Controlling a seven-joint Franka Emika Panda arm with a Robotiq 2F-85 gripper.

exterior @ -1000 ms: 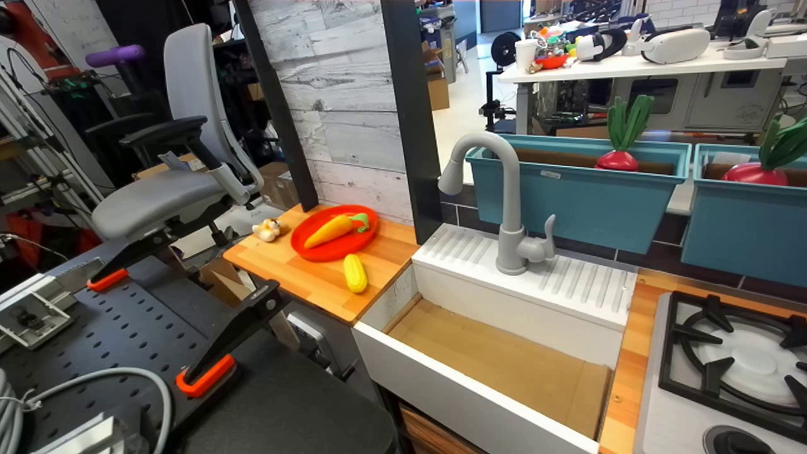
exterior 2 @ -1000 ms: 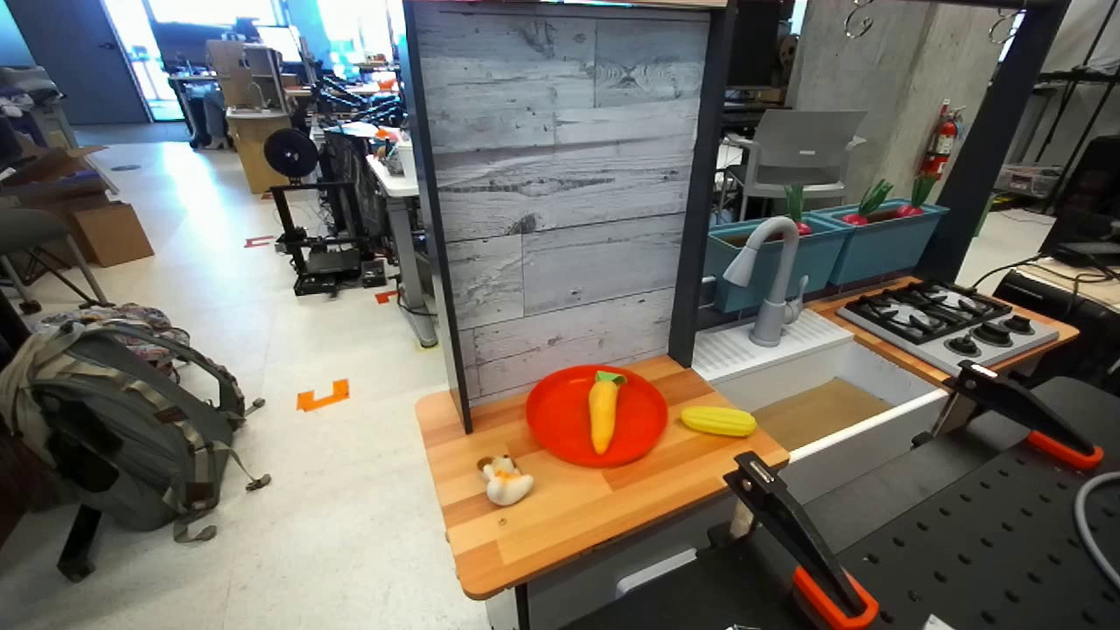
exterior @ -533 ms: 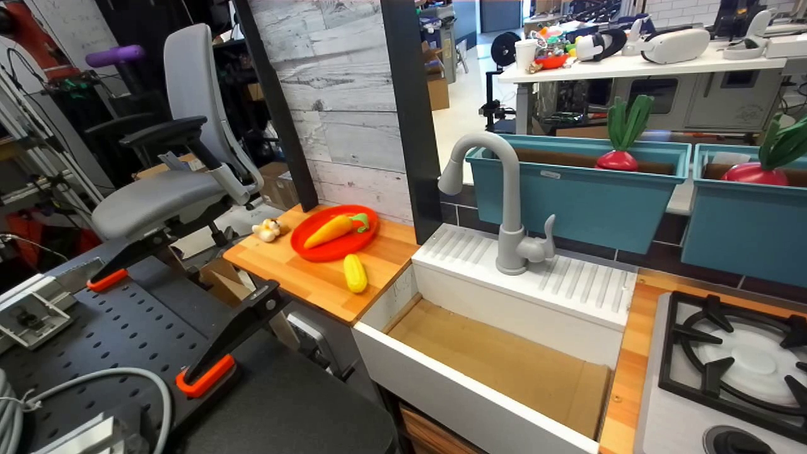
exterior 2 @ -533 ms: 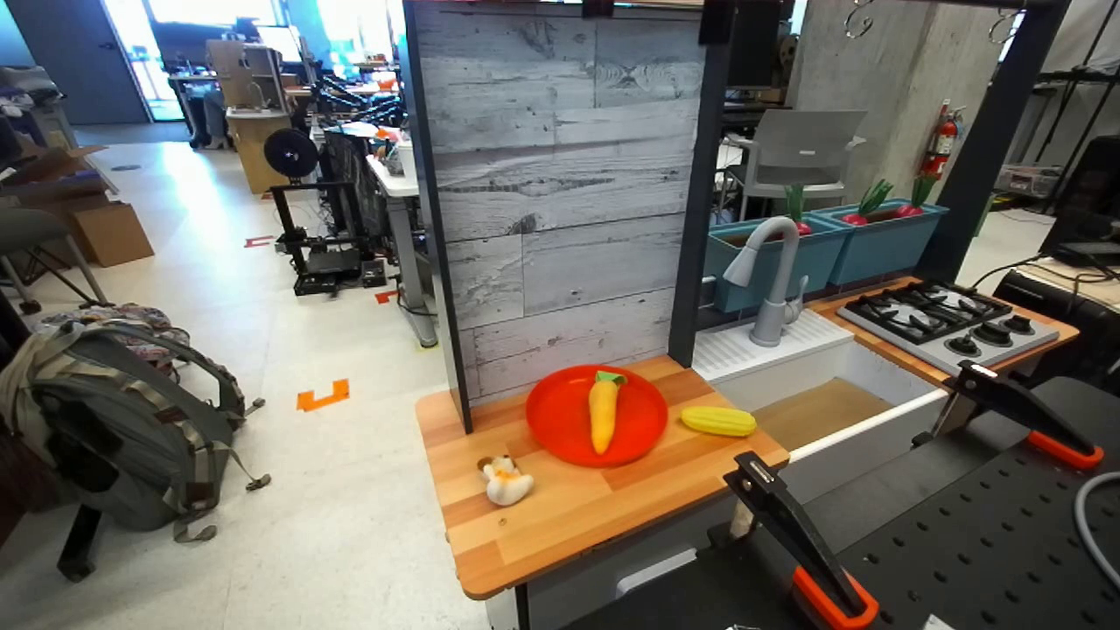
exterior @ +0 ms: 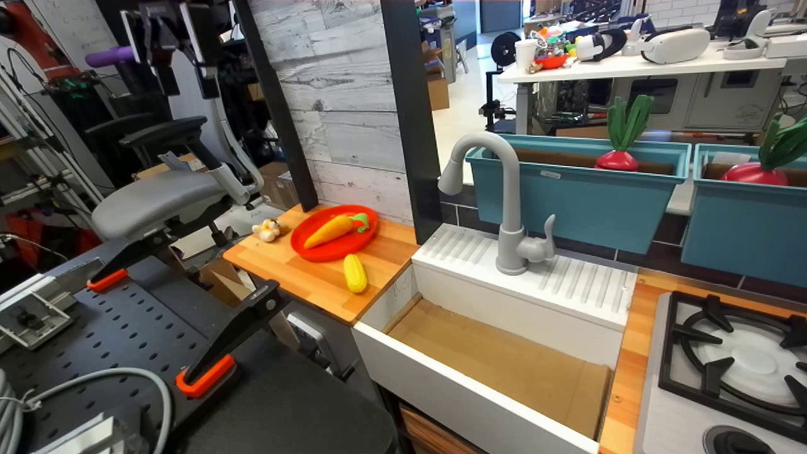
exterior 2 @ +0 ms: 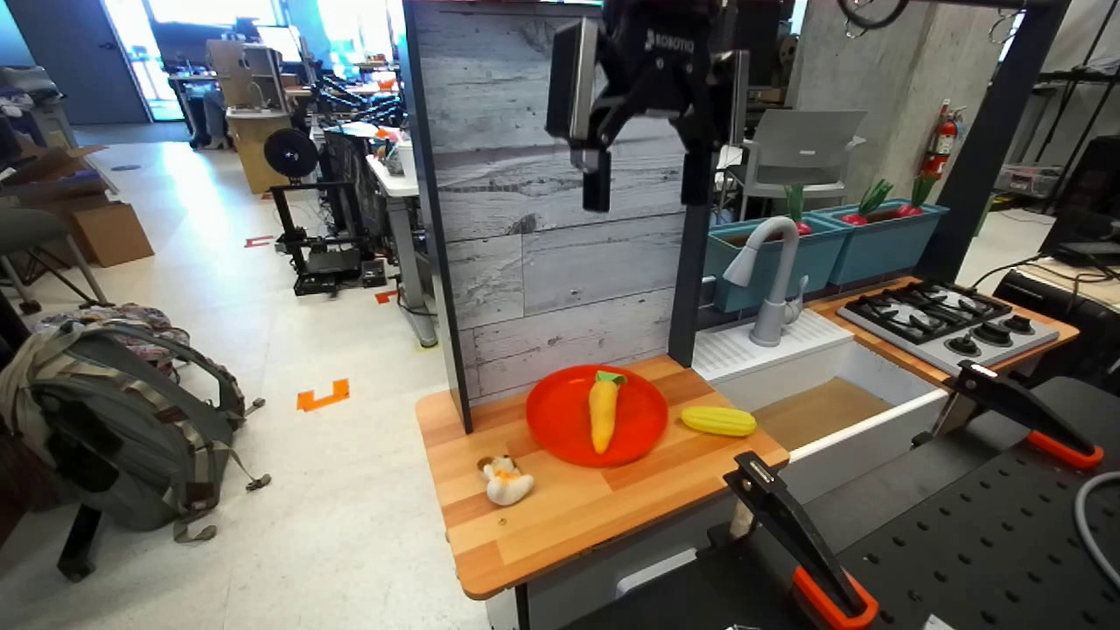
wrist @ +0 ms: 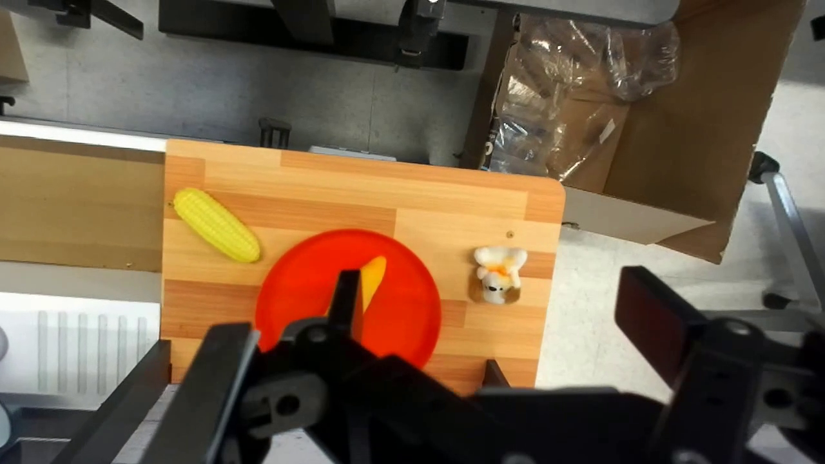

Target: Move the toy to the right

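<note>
1. The plush toy (wrist: 501, 274) lies on the counter (wrist: 451, 212), at 3 o'clock from the red plate (wrist: 406, 309) in the wrist view, near its rim but apart; in both exterior views its features are hard to make out.
2. A carrot (wrist: 372, 280) lies on the plate; in the wrist view one of the fingers (wrist: 348, 290) hides most of it.
3. The corn (wrist: 217, 224) lies just beside the plate, at 10 o'clock in the wrist view.
4. The fingers are spread wide; in both exterior views the top edge crops their black housing (exterior 2: 661, 66).
5. In the wrist view the sink (wrist: 77, 280), at 9 o'clock from the counter, is cut off, as is the cardboard box (wrist: 689, 103) at 2 o'clock.
</note>
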